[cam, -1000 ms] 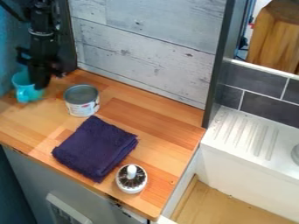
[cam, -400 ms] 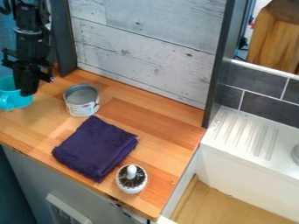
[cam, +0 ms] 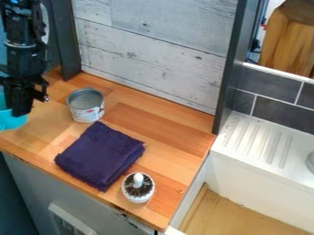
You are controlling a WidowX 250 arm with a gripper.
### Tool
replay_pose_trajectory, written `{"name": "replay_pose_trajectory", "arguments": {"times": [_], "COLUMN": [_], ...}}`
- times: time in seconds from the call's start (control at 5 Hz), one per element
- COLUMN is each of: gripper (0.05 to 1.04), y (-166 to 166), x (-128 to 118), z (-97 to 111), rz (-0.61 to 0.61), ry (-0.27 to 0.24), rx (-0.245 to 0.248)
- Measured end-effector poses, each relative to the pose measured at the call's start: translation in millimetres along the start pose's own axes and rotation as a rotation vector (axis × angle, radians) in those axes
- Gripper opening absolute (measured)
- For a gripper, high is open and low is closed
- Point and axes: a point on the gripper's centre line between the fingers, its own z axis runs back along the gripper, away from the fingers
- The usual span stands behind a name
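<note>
At the left edge of the camera view, the black gripper (cam: 21, 114) hangs down at the right side of a teal cup (cam: 11, 122), shut on the cup's wall. Part of the cup is hidden behind the gripper, and part is cut off by the view's edge. To the right of them, an open metal can (cam: 86, 106) with a pale label stands upright on the wooden counter (cam: 156, 121). A folded dark purple cloth (cam: 100, 155) lies in front of the can. Beside the cloth's lower right corner is a small white round brush holder (cam: 138, 187) with a white knob.
A pale wood-plank wall (cam: 153, 55) rises behind the counter, between a dark post (cam: 64, 39) at left and a dark upright panel (cam: 230, 69) at right. A white ridged drainboard (cam: 260, 140) lies beyond the counter's right edge, below grey tiles (cam: 279, 112).
My gripper and the teal cup have moved together to the left and toward the front of the counter. The can, cloth and brush holder have stayed in place.
</note>
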Motion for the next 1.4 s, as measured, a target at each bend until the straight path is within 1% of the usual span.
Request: {"name": "replay_pose_trajectory", "arguments": {"times": [0.2, 0.4, 0.6, 0.8, 1.0, 1.2, 1.4], "gripper": [0.086, 0.085, 0.085, 0.085, 0.086, 0.105, 0.320], "y": [-14, -30, -41, -47, -50, -49, -51], "x": [2, 16, 29, 27, 24, 23, 21], "z": [-5, -8, -17, -22, -25, -25, -25], "rz": [-0.079, -0.166, -0.226, -0.234, -0.207, -0.183, -0.166], "ry": [-0.006, -0.056, -0.077, -0.030, 0.002, 0.010, 0.032], "rx": [0.009, 0.036, 0.039, 0.056, 0.052, 0.058, 0.043]}}
